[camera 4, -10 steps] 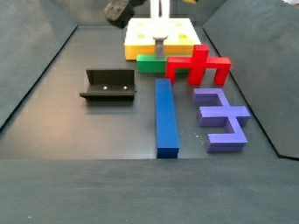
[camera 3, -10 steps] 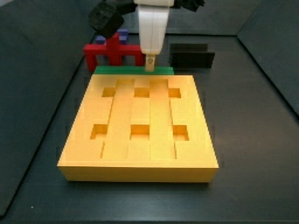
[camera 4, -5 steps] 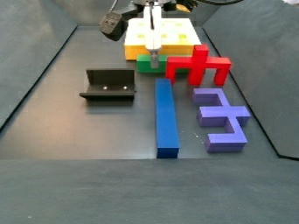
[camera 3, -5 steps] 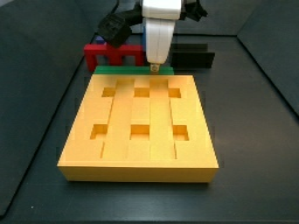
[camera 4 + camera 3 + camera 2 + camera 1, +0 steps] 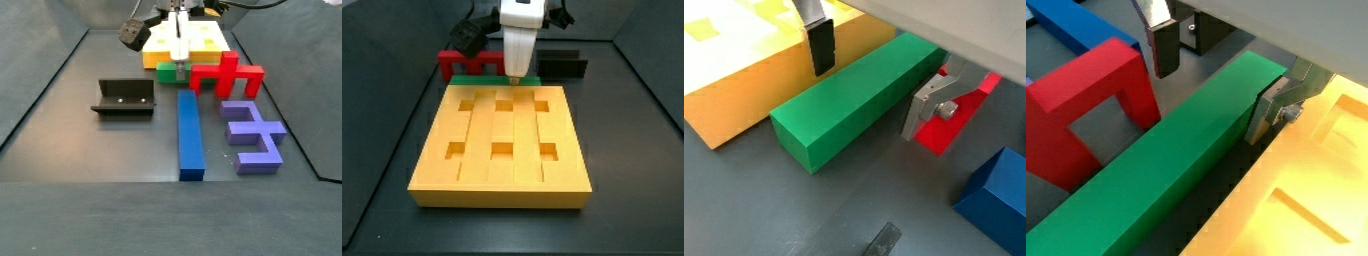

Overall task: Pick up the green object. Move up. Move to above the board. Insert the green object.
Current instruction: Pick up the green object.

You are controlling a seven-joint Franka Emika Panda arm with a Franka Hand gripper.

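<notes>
Right now I have the gripper (image 5: pixel 1220 80) low over the green bar (image 5: pixel 1166 165), its two silver fingers spread and standing one on each long side of the bar — not pinching it. In a wrist view one dark pad (image 5: pixel 822 50) hangs on the side facing the yellow board (image 5: pixel 738 65), and the other finger (image 5: pixel 931 105) sits on the side facing the red piece (image 5: pixel 951 125); I see a gap between each pad and the green surface.

The green bar lies flat on the dark floor, running along the board's far end in a side view (image 5: pixel 496 72), just beside it and between the board (image 5: pixel 502 140) and the red comb-like piece (image 5: pixel 456 60). In a wrist view a clear dark strip of floor separates bar and board (image 5: pixel 1313 170), so they do not touch.

From a side view the gripper (image 5: pixel 177 62) comes straight down over the green bar (image 5: pixel 170 72). Nearer that camera lie a long blue bar (image 5: pixel 190 135), a purple piece (image 5: pixel 254 135) near the right edge, and the dark fixture (image 5: pixel 123 97) toward the left edge. A black block (image 5: pixel 563 65) sits beyond the board.
</notes>
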